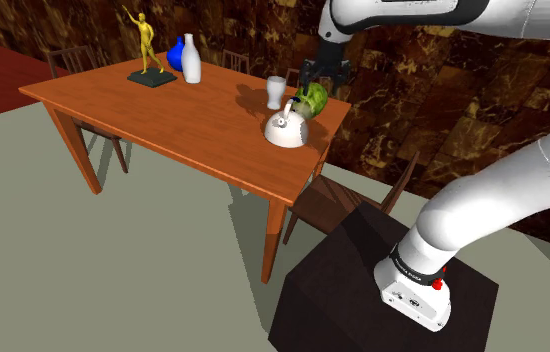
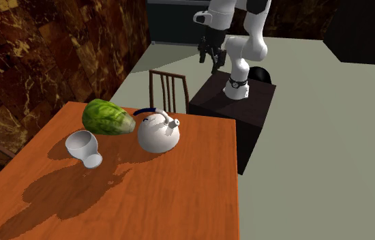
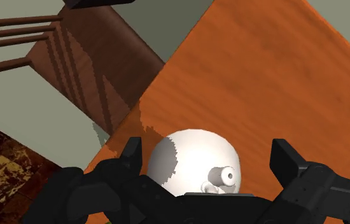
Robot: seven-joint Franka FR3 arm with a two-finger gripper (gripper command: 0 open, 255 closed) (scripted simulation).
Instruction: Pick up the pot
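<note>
Gripper (image 3: 207, 158), fingers spread apart, poised high on the robot's side of the white pot (image 3: 186, 156), which lies straight ahead between them, untouched; move across over it, then descent indicated.

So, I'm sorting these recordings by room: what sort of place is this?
Probably a dining room in a house: a long wooden table with wooden chairs drawn up to it, and a white pot and a cup set on its top.
</note>
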